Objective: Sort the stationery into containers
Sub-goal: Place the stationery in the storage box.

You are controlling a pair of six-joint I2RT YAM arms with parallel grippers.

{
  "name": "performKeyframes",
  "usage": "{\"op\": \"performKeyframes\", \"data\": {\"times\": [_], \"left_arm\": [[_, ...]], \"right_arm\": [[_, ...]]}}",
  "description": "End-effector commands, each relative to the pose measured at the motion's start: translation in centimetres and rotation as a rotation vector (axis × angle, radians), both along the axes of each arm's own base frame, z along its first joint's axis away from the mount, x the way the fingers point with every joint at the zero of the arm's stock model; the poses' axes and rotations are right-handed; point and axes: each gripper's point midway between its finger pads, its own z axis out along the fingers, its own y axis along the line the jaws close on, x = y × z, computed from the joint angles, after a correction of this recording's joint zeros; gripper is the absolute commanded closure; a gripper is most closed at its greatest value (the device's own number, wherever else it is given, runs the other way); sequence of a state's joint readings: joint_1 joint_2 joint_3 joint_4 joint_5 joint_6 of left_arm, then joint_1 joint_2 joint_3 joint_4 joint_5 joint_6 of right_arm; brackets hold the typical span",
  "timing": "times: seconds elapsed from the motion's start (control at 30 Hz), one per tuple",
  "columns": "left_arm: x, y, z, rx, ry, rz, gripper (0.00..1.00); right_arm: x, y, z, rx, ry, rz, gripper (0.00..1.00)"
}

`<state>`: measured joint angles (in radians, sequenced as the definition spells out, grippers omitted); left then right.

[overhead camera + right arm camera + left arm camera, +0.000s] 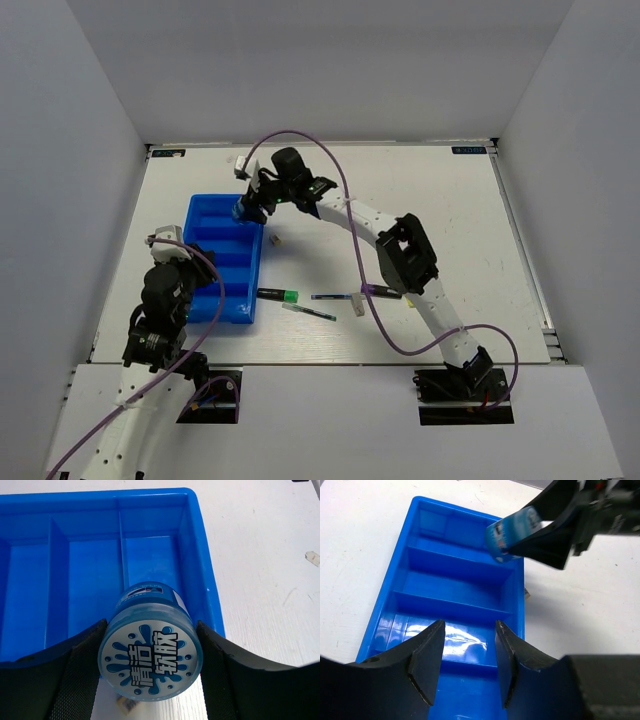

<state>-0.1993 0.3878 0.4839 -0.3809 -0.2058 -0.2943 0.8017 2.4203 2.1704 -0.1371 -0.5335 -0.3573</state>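
My right gripper (250,207) is shut on the round blue-and-white patterned tub (244,210), one pad on each side of it (150,660). It holds the tub just above the far right corner of the blue divided tray (222,300). The tray's compartments look bare in both wrist views (385,625) (200,555). My left gripper (467,645) hangs open over the tray's left side with nothing between its fingers. On the table right of the tray lie a green-ended marker (278,294), thin pens (308,312) (335,296), a whitish eraser (358,305) and a purple-ended marker (385,292).
A small whitish eraser block (275,238) lies beside the tray's right wall, close under the right gripper. The right arm (400,255) stretches diagonally over the table above the loose items. White walls close in the table on the left, right and far sides.
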Motion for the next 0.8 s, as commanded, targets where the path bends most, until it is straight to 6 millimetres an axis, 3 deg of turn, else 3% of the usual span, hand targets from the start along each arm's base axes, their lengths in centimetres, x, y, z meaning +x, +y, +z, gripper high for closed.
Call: {"op": "performKeyframes", "data": {"times": [0.0, 0.07, 0.17, 0.33, 0.43, 0.63, 0.77], "left_arm": [[-0.1, 0.0, 0.4, -0.009, -0.023, -0.001, 0.45], [-0.1, 0.1, 0.4, -0.008, -0.026, 0.002, 0.45], [-0.2, 0.0, 0.6, -0.008, -0.032, -0.002, 0.45], [-0.3, 0.0, 0.7, -0.014, -0.04, -0.005, 0.45], [-0.3, -0.1, 0.5, -0.011, -0.032, -0.01, 0.45], [-0.3, -0.2, 0.4, -0.005, -0.026, -0.013, 0.44], [-0.3, -0.2, 0.0, -0.003, -0.017, -0.015, 0.44]], "right_arm": [[0.4, 3.3, 6.2, 0.188, -0.187, 0.006, 1.0], [0.6, 3.8, 5.0, 0.175, -0.207, -0.02, 1.0], [0.7, 4.2, 5.2, 0.181, -0.248, -0.027, 1.0], [0.4, 4.8, 3.0, 0.12, -0.327, -0.015, 1.0], [0.9, 5.2, 2.9, 0.107, -0.385, -0.041, 1.0], [2.6, 5.1, 1.5, 0.05, -0.452, -0.111, 1.0], [2.5, 4.8, 1.2, 0.038, -0.445, -0.115, 1.0]]}}
